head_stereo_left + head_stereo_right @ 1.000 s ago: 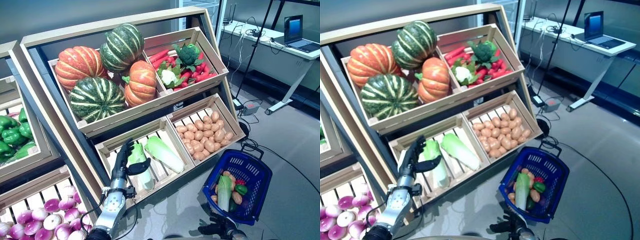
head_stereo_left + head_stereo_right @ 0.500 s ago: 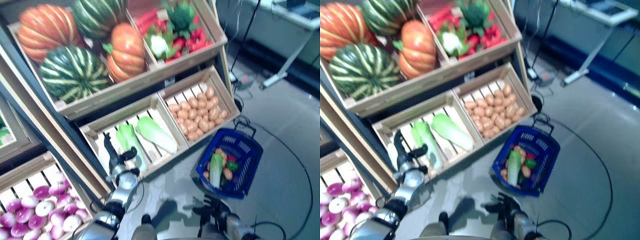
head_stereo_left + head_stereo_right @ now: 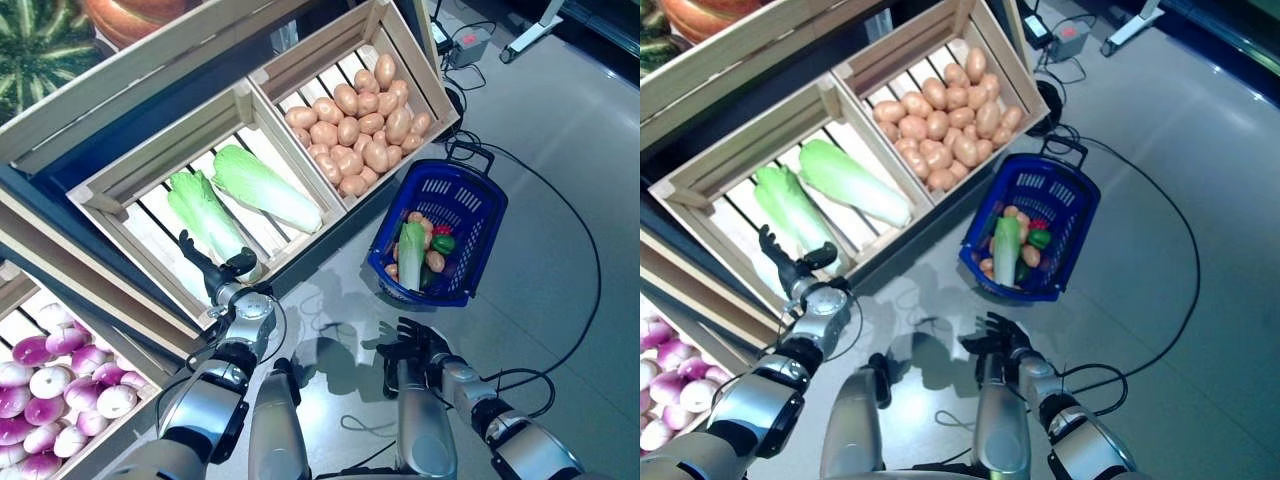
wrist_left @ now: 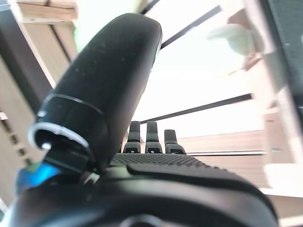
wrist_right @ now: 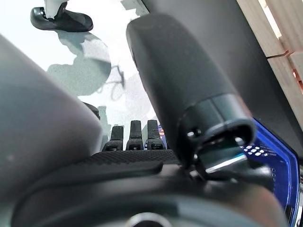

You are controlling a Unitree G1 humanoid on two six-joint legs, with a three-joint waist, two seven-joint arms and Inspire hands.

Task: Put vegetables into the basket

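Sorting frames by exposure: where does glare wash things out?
Left wrist view: the crate slats past the left robot hand bleach to white. Right wrist view: the floor glares pale. Eye views: only small glints on the floor; the basket is evenly lit.

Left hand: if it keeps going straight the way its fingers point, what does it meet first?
Probably the nearer cabbage in the slatted crate; the left hand is open at the crate's front edge, though depth is unclear.

crates (image 3: 262, 88): pale slatted wood, matt | basket (image 3: 470, 195): blue plastic lattice | floor (image 3: 560, 140): smooth grey, glossy sheen seen
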